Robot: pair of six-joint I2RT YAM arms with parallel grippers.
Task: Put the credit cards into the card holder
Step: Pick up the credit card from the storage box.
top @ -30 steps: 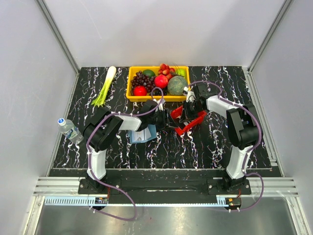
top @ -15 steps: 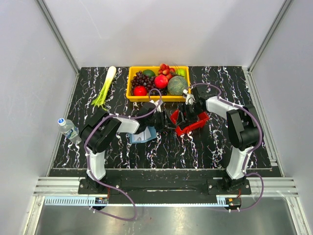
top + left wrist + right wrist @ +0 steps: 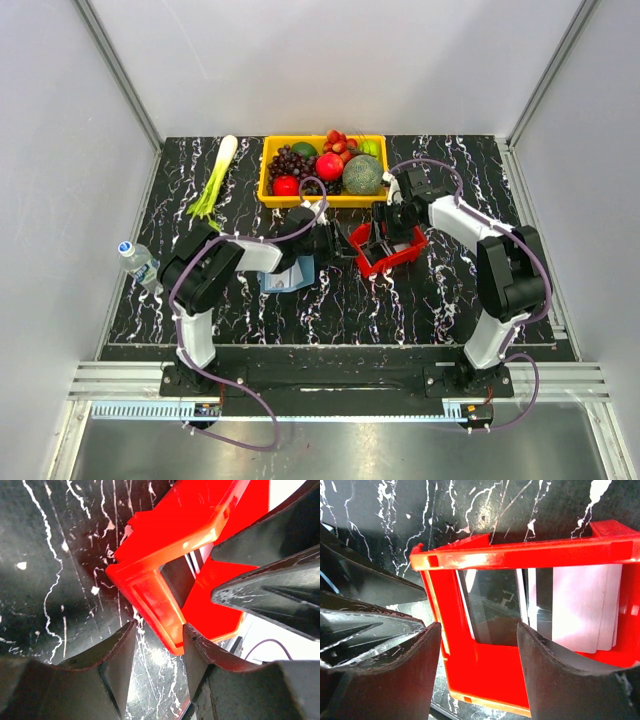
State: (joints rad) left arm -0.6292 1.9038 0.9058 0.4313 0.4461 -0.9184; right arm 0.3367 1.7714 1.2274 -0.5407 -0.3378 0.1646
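Observation:
The red tray (image 3: 400,258) lies mid-table with the credit cards in it. In the right wrist view a dark grey card (image 3: 492,605) and white cards (image 3: 580,607) lie on its floor. My right gripper (image 3: 479,635) hangs open over the tray's left end, one finger outside the wall and one inside, holding nothing. My left gripper (image 3: 160,637) is part open at the tray's corner wall (image 3: 150,595). In the top view my left gripper (image 3: 338,243) is at the tray's left side and my right gripper (image 3: 380,238) is above it. The blue card holder (image 3: 285,278) lies partly under my left arm.
A yellow basket (image 3: 264,180) of fruit stands just behind the tray. A leek (image 3: 215,178) lies at the back left and a water bottle (image 3: 140,262) at the left edge. Grey walls close in the table.
My right gripper has gone from nearly shut to open and lifted slightly. The red tray, tilted before, now sits flatter and a little farther back. My left gripper stays part open.

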